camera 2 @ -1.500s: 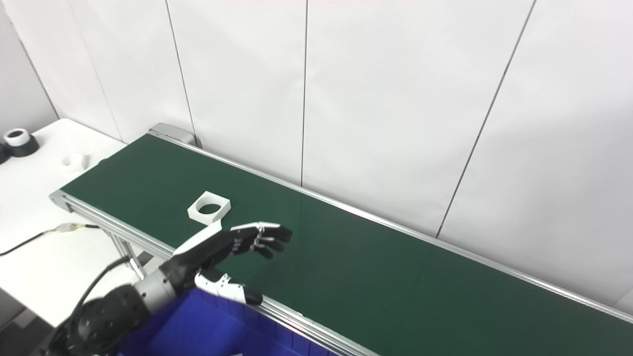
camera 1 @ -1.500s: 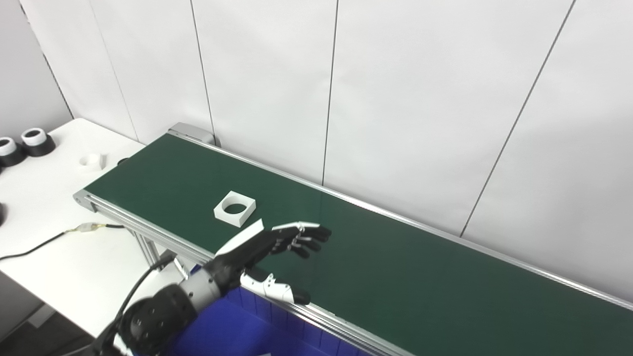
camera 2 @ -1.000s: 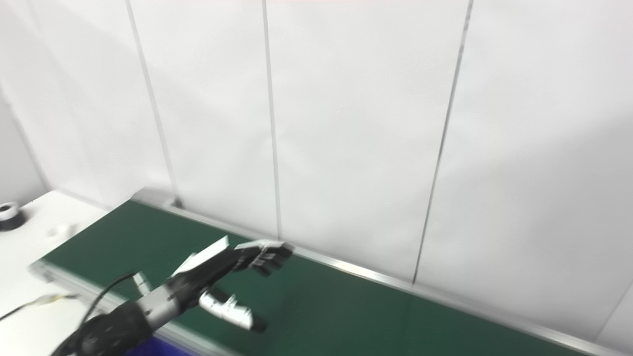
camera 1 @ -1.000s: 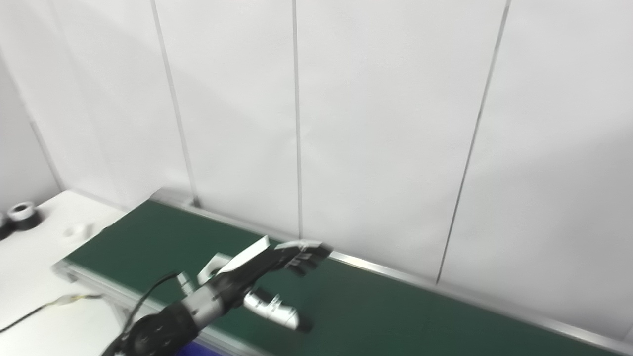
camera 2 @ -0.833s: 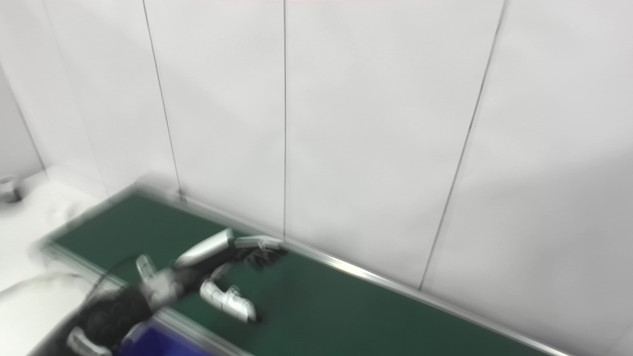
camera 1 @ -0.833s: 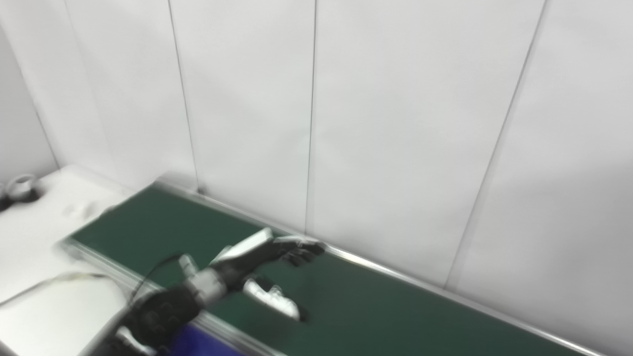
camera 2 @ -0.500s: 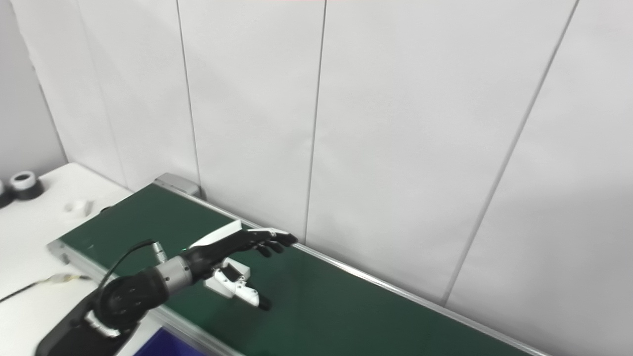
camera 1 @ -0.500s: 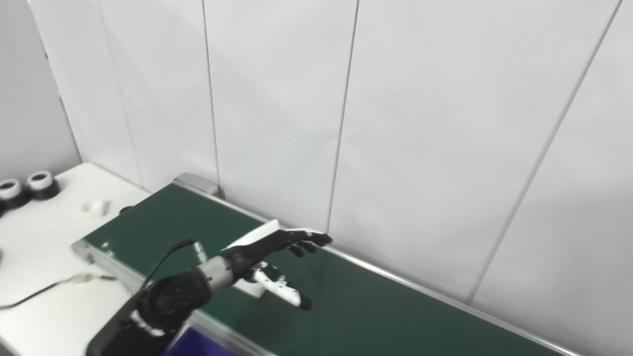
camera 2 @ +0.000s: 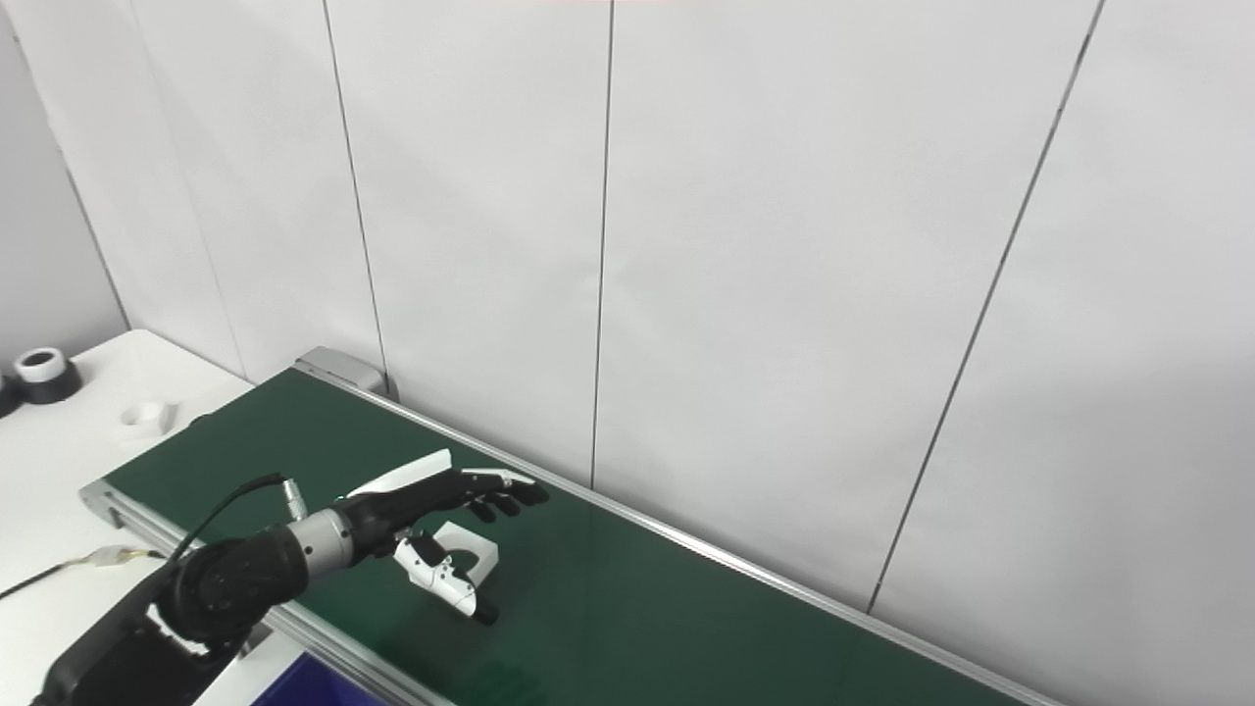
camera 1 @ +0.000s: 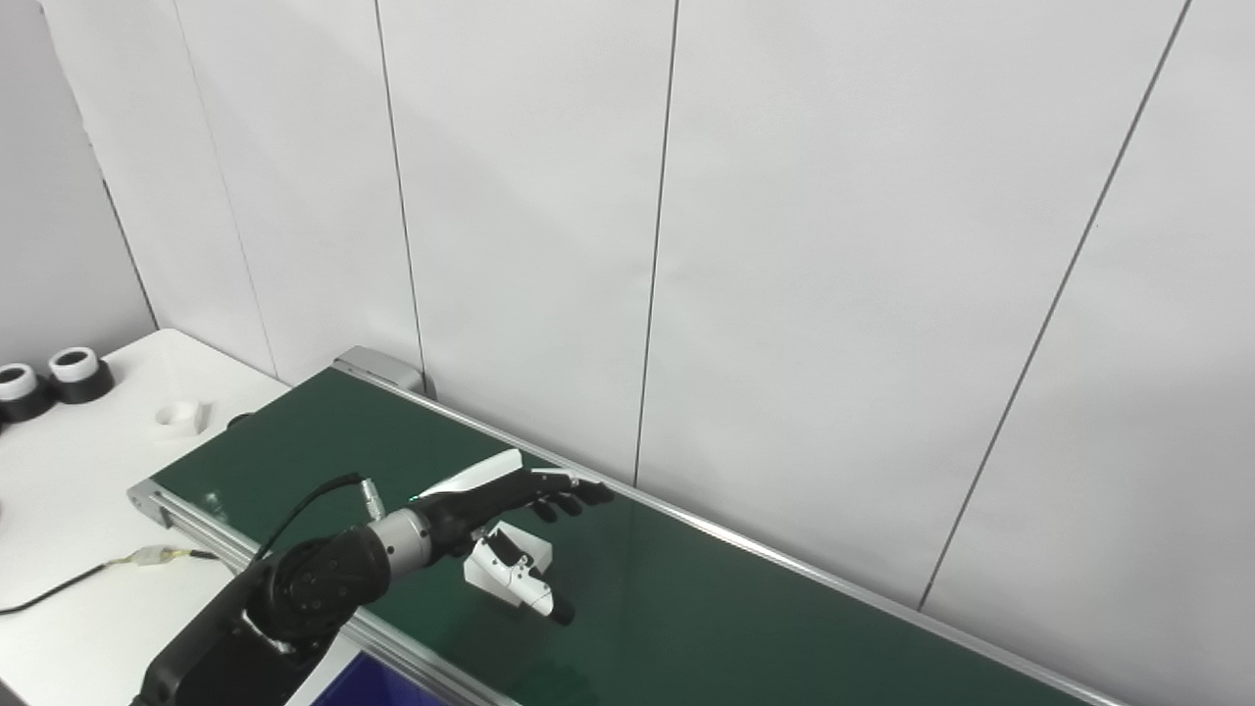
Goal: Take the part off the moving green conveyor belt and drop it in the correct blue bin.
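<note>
Belt: one green conveyor belt (camera 1: 745,608) runs slantwise from the upper left to the lower right, its surface matte and smooth, edged on both long sides by a silver metal rail.
Table: a white table (camera 1: 69,490) stands at the left, its top plain and slightly glossy; the near end of the belt sits over it.
Wall: tall white panels (camera 1: 833,245) close the room behind the belt, split by thin dark vertical seams.
Bin: a corner of one blue bin (camera 1: 377,686) shows at the bottom edge, below the near rail.
Part: one white square part (camera 2: 469,559) with a round hole through it lies flat on the belt, partly hidden by the thumb.
Left hand: the left hand (camera 1: 510,520) reaches over the belt above the part, fingers stretched out and spread from the thumb, which points down past the part; it holds nothing, and whether the thumb touches the part I cannot tell.
Hand build: black fingers, a white back plate, a silver wrist ring, a black rounded forearm.
Right hand: out of sight.
Table items: two black cylinders with white tops (camera 1: 78,373) stand side by side near the left edge; one small white ring-shaped part (camera 1: 178,417) lies closer to the belt.
Cable: one black cable (camera 1: 59,588) with a pale connector lies on the table beside the belt end.
</note>
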Tool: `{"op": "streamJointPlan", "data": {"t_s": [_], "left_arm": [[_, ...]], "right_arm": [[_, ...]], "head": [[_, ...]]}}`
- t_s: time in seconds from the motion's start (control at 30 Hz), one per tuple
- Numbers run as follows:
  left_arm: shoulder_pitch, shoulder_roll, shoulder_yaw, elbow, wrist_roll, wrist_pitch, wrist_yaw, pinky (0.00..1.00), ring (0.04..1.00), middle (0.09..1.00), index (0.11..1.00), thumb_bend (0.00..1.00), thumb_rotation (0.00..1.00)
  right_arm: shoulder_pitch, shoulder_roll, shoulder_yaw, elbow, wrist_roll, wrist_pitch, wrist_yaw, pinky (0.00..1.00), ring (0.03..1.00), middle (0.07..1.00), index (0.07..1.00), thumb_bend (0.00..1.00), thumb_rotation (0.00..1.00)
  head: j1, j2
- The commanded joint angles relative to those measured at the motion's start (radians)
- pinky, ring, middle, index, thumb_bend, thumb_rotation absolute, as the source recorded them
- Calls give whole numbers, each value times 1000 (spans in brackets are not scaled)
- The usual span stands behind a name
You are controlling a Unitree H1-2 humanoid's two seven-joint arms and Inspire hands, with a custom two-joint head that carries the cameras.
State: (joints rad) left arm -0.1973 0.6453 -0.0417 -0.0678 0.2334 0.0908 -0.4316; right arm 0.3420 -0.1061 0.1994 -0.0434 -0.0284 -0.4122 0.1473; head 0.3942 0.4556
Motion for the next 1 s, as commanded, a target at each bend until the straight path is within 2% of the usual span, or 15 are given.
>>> {"op": "streamJointPlan", "data": {"t_s": [0.0, 0.23, 0.37, 0.6, 0.73, 0.83, 0.97], "left_arm": [[-49, 32, 1, 2, 23, 7, 6, 818, 875, 879, 856, 806, 198], [-75, 41, -23, 110, 46, -45, 10, 863, 911, 894, 866, 835, 132], [-88, 42, -33, 148, 63, -34, 12, 869, 935, 922, 876, 837, 110], [-111, 36, -69, 212, 167, -50, 52, 816, 942, 946, 880, 848, 127], [-128, 32, -99, 250, 228, -75, 80, 807, 914, 921, 877, 855, 182], [-141, 20, -113, 265, 254, -70, 87, 769, 887, 905, 874, 864, 173], [-157, 7, -125, 278, 263, -83, 96, 786, 897, 913, 873, 870, 164]], "right_arm": [[0, 7, 0, -38, 4, -4, 0, 655, 732, 798, 885, 437, 587], [3, 8, 0, -41, 5, -7, 1, 655, 733, 798, 883, 442, 590], [4, 9, -1, -44, 0, -6, -1, 654, 733, 797, 881, 455, 599], [5, 10, -1, -45, -7, -5, -2, 644, 729, 793, 877, 476, 615], [7, 9, 1, -48, -2, -3, 1, 648, 729, 793, 877, 491, 626], [8, 9, 2, -46, -3, -9, 1, 645, 726, 792, 877, 496, 625], [8, 10, 2, -44, -1, -13, 1, 644, 723, 790, 874, 502, 619]], "head": [[-2, 2], [-8, 10], [-8, 13], [-19, 20], [-26, 23], [-29, 24], [-33, 26]]}}
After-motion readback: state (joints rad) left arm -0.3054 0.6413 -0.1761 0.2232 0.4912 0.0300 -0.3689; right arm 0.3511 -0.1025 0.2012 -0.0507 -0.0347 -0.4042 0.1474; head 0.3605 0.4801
